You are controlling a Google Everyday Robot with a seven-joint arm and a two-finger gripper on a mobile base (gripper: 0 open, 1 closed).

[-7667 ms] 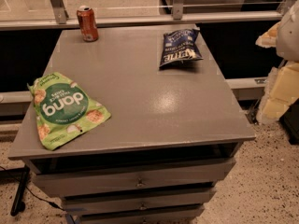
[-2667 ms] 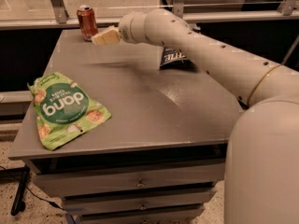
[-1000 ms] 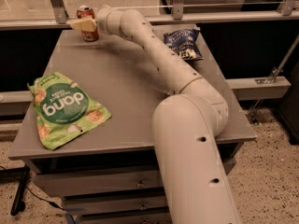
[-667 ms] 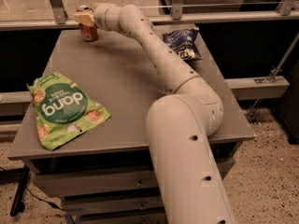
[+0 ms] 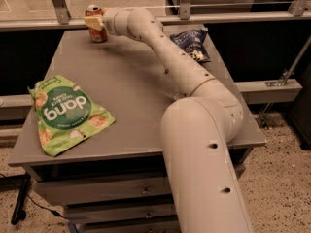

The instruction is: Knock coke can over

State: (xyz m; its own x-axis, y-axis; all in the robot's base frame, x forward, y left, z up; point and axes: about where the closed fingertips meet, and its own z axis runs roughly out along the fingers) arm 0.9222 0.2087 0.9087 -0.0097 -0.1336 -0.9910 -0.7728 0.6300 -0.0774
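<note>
Reaching: arm (image 5: 194, 89) runs from the near right foreground diagonally across the table (image 5: 133, 89) to its far left corner.
Gripper (image 5: 94, 22): at the end of the arm, at the far left corner, against the coke can, about mid-height.
Gripper state: spread or closed, cannot tell; one finger sits in front of the can and its outline merges with it.
Gripper contact: touches the coke can only; nothing else is near it.
Coke can (image 5: 99, 35): red, silver top, standing on the far left corner of the table, upright or very nearly so. Its top shows above the gripper and its base below it.
Count, cans: one.
Green bag (image 5: 68, 111): lies flat at the near left of the table, white lettering upside down to the camera, well apart from the can.
Blue bag (image 5: 193, 43): dark, lies flat at the far right of the table, partly behind the arm.
Count, bags: two, one green and one dark blue.
Count, arms and grippers: one of each.
Table: grey top, drawer fronts visible below the near edge.
</note>
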